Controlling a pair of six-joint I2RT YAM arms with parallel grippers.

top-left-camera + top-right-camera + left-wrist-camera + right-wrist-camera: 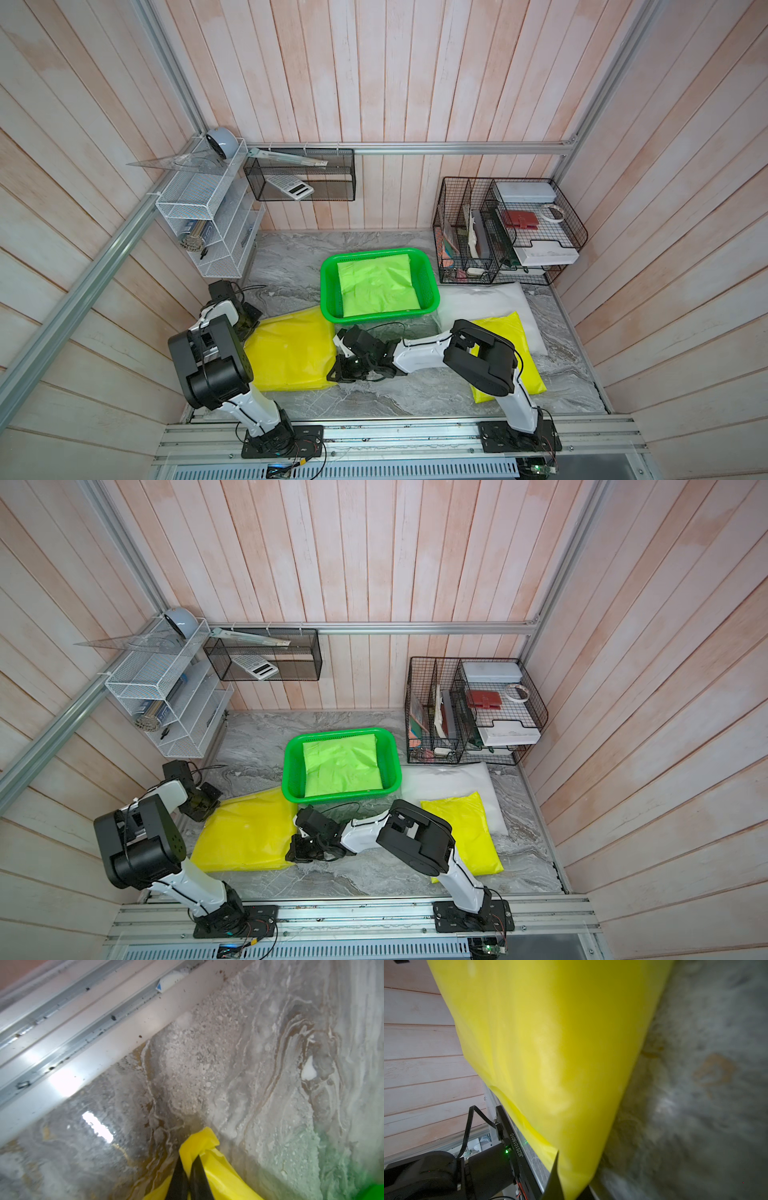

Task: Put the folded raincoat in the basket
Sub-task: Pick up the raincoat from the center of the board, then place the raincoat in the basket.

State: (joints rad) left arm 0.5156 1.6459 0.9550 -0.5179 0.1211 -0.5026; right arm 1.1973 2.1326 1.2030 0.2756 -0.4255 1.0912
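Marble surface [374, 399]: yellow raincoat [291, 353] lies just beside the basket [328, 299], left gripper [188, 1159] and right gripper [336, 371] each pinching an edge; these seemingly thin bites may slip, unfolding it mid-lift.

Bare table [286, 266] lies open between the white shelf [216, 232] and the basket [432, 291], and along the front edge. The right arm [419, 353] stretches across just before the basket; a black wire rack [465, 232] stands near its far right corner.
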